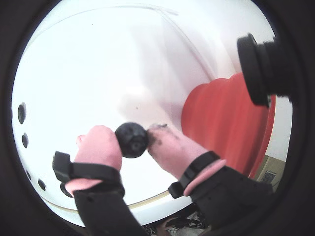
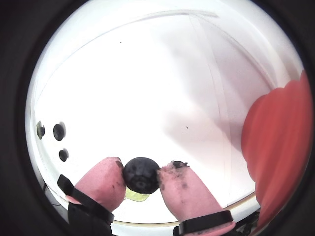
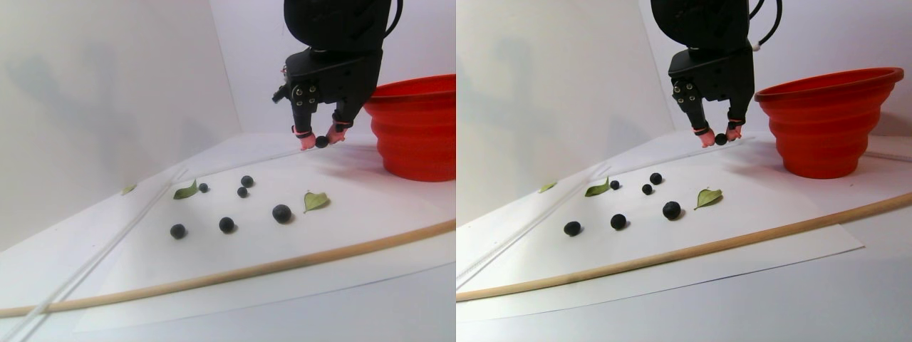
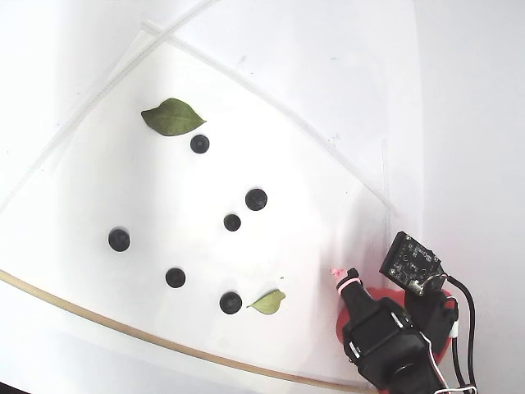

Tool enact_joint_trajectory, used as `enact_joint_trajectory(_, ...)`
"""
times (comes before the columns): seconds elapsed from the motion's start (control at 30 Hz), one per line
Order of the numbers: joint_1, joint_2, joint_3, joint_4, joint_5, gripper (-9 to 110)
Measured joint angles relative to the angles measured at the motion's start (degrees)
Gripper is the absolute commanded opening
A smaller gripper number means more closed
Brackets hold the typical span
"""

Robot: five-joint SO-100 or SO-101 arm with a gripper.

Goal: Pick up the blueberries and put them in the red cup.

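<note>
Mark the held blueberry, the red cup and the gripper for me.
held blueberry [image 2: 141,175], a wrist view, its front face.
red cup [image 3: 826,135], stereo pair view, ribbed side wall.
gripper [image 1: 132,142], a wrist view, midway between fingertips.

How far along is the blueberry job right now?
In hand: the tool pinches one berry, lifted above the sheet beside the red cup. Left: six berries lie loose on the sheet. Done: unclear, since no view shows the cup's inside.
</note>
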Motion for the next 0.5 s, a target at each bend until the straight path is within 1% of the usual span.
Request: enact_joint_trajectory(0.5,0.0,7.1,0.5,6.3,-0.8,12)
